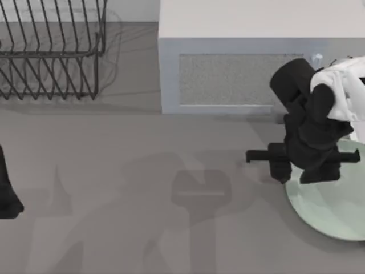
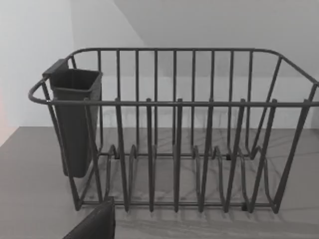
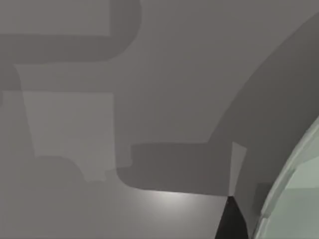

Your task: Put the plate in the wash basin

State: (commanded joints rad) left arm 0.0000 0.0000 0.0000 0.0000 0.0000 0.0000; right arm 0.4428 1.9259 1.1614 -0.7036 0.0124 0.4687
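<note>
The pale-green plate [image 1: 333, 208] lies flat on the grey table at the right edge, partly cut off by the top view's border. My right gripper [image 1: 299, 173] hovers over the plate's upper-left rim, and the arm hides that part of it. It looks open with nothing in it. In the right wrist view one dark fingertip [image 3: 231, 221] stands just outside the plate's rim [image 3: 294, 194]. The wash basin is out of view. My left gripper [image 1: 8, 194] is parked at the table's left edge.
A black wire dish rack [image 1: 51, 51] with a dark cutlery cup [image 2: 75, 119] stands at the back left. A light-grey microwave [image 1: 239, 63] takes up the back middle and right. The arms' shadows fall across the open grey tabletop [image 1: 142, 188].
</note>
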